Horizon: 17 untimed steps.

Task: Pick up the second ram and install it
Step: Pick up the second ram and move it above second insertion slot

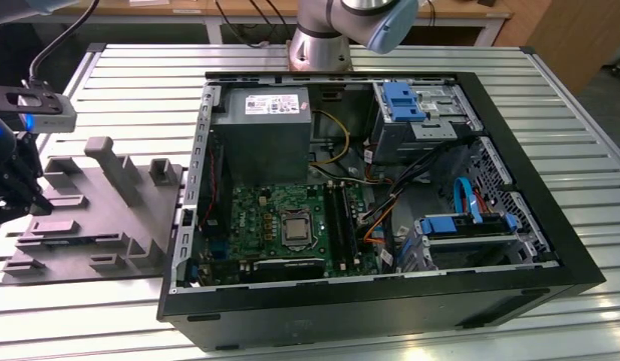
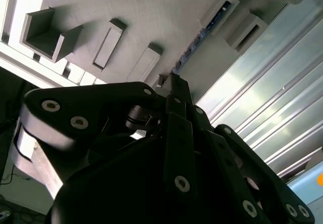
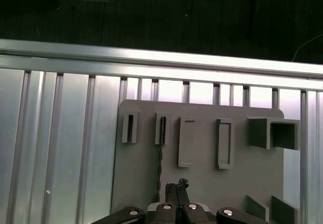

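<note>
— On the gray holder block (image 1: 109, 203), at the exterior view's left, is the second ram (image 2: 201, 36) accounted for?

— It is. The stick is seen standing on edge in its slot on the block, with blue board showing in the second wrist view. It is not lifted.

— And the gripper (image 3: 176, 186)?

— It is positioned over the block, with its tips just beside the stick's line. The fingers appear pressed together, and nothing is held between them.

— How is progress assessed?

— Pick-up is judged not yet made, so installation is outstanding. The black socket strips (image 1: 339, 218) on the motherboard (image 1: 259, 214) are noted inside the open computer case (image 1: 340, 310), well apart from the block. Whether a strip is already filled cannot be told.

— Clearances?

— Raised posts (image 1: 114, 169) are noted on the block around the slot, so room beside the stick is judged tight. Open room is seen above the block. The case wall stands between block and board, and cables (image 1: 390, 195) are crowded beside the strips. The slatted table (image 1: 551, 90) is seen to end near the block in the first wrist view.
</note>
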Motion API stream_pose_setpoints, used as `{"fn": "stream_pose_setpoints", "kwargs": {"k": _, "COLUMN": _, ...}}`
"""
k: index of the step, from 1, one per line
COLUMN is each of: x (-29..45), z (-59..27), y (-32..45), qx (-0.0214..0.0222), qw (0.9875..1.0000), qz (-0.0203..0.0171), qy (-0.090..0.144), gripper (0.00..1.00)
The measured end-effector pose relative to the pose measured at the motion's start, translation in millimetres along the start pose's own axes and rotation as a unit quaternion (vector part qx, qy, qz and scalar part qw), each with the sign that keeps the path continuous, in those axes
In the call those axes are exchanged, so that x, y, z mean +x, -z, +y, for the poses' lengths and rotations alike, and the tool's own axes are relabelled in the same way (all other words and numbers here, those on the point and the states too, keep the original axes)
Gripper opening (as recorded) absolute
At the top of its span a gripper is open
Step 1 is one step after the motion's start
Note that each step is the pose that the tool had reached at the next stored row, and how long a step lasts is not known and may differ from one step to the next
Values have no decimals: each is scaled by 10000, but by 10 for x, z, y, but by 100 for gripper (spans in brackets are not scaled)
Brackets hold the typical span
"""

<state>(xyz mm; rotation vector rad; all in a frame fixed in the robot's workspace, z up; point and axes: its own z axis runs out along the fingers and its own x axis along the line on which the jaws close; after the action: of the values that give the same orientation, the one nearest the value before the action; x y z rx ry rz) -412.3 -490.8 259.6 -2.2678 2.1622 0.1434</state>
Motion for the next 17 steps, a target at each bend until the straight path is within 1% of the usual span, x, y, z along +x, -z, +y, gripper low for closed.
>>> {"fn": "stream_pose_setpoints", "kwargs": {"k": 8, "x": 29, "z": -6, "y": -125, "qx": 1, "qw": 10000, "qz": 0, "qy": -6, "gripper": 10}}
{"fn": "stream_pose_setpoints", "kwargs": {"k": 14, "x": 36, "z": -10, "y": -181, "qx": 1, "qw": 10000, "qz": -1, "qy": -14, "gripper": 10}}
{"fn": "stream_pose_setpoints", "kwargs": {"k": 17, "x": 39, "z": -11, "y": -206, "qx": 4, "qw": 10000, "qz": -4, "qy": -67, "gripper": 10}}
